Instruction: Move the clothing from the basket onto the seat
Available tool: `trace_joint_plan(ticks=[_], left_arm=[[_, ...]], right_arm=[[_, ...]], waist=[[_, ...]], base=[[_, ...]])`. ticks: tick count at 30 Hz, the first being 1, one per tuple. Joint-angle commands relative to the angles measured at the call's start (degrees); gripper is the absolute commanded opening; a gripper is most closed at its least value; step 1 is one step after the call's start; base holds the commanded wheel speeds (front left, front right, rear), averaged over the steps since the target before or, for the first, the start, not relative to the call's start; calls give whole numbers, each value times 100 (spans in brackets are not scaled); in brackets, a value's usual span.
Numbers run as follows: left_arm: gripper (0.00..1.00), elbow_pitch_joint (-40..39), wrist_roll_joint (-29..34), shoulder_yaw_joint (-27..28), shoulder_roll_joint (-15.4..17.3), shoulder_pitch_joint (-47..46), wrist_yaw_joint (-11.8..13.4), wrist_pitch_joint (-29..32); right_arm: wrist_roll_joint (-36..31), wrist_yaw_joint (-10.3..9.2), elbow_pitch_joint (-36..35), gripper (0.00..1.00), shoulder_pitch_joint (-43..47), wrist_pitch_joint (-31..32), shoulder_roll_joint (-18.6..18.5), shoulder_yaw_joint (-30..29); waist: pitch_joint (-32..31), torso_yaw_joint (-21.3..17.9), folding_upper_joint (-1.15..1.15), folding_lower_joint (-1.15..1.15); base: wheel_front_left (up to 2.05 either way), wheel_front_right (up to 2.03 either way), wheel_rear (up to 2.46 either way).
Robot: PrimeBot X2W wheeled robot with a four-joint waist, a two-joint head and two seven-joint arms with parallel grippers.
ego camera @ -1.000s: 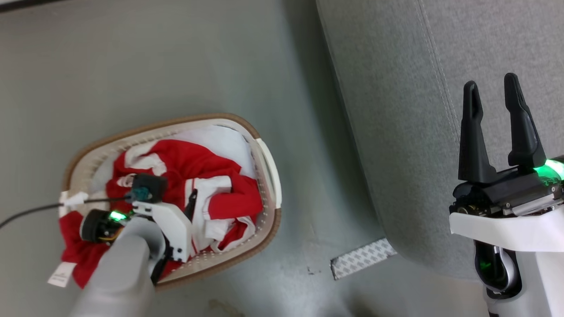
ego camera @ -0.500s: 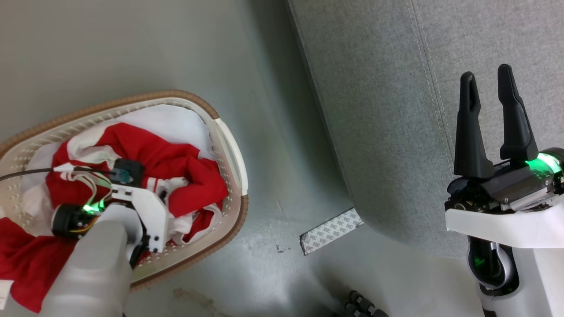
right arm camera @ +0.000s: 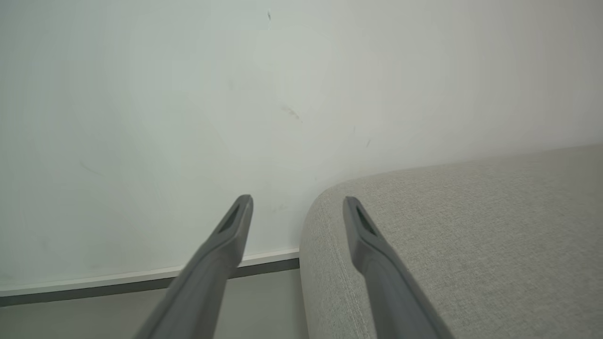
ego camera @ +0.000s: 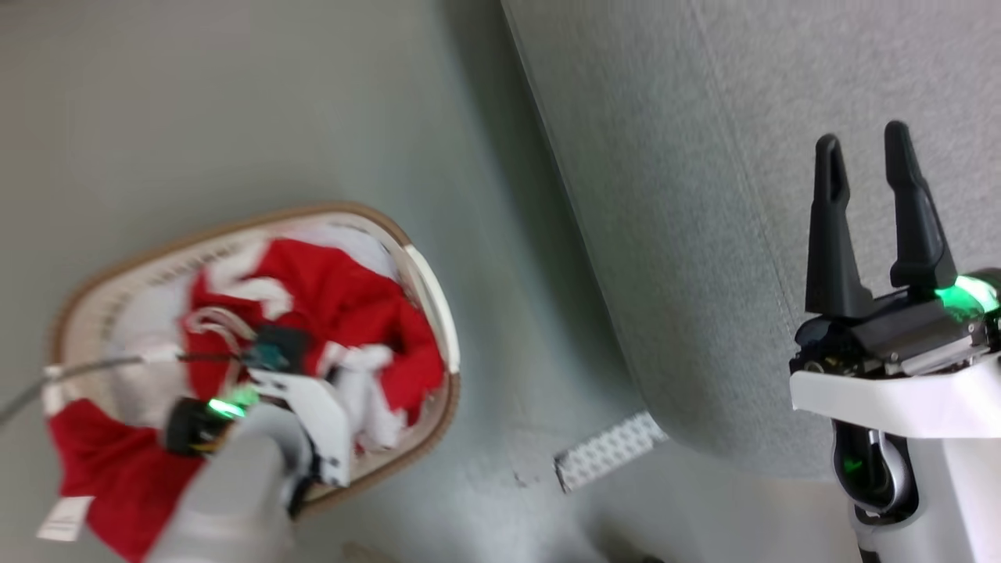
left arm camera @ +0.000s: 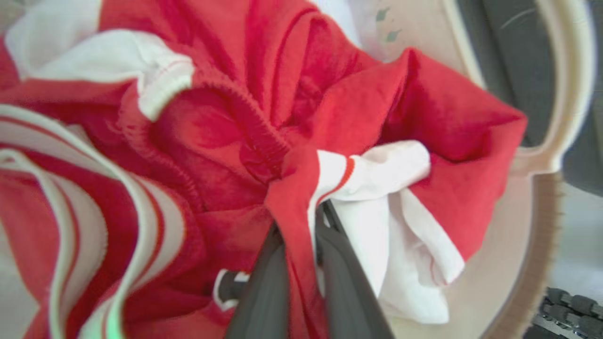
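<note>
The red clothing (ego camera: 336, 301) with white stripes lies bunched in the cream basket (ego camera: 435, 306) on the floor, and one end hangs over the basket's near left rim. In the left wrist view my left gripper (left arm camera: 301, 221) is shut on a fold of the clothing (left arm camera: 226, 155) where red meets a white cuff, with fabric pinched between both dark fingers. The basket (left arm camera: 532, 160) curves around it at the right. My right gripper (ego camera: 864, 145) stands open and empty above the grey seat (ego camera: 704, 195). In the right wrist view the right gripper (right arm camera: 297, 202) points past the seat (right arm camera: 471, 245).
A patterned grey-white strip (ego camera: 610, 452) lies on the floor between basket and sofa. A black cable (ego camera: 78, 374) runs left from my left wrist. A white wall (right arm camera: 235, 94) with a baseboard (right arm camera: 118, 282) stands behind the sofa's end.
My left gripper has closed on a fold of the red clothing inside the basket. The head camera has shifted, so the whole picture slid. The right gripper stays open.
</note>
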Motion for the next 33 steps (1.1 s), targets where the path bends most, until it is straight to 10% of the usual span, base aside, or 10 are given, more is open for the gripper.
trace_joint_plan(ticks=[1,20,33], left_arm=[[0,-54,-170,-58,-91,150,-8,-135],[0,-1744,-2126,-1667,-347,1301,-9,-876],[0,-3199,-2376,-1446,-54,1377,-9,-902]], right_arm=[[-149,-11,55,100,109,4,-1,-43],[-485,-10,460,100,1467,3,-556,-41],[-506,-11,578,100,2080,4,-540,128]], waist=[[-634,373,0,-1],[-3443,1612,0,-1],[-4290,1973,0,-1]], base=[[0,0,0],[0,0,0],[0,0,0]])
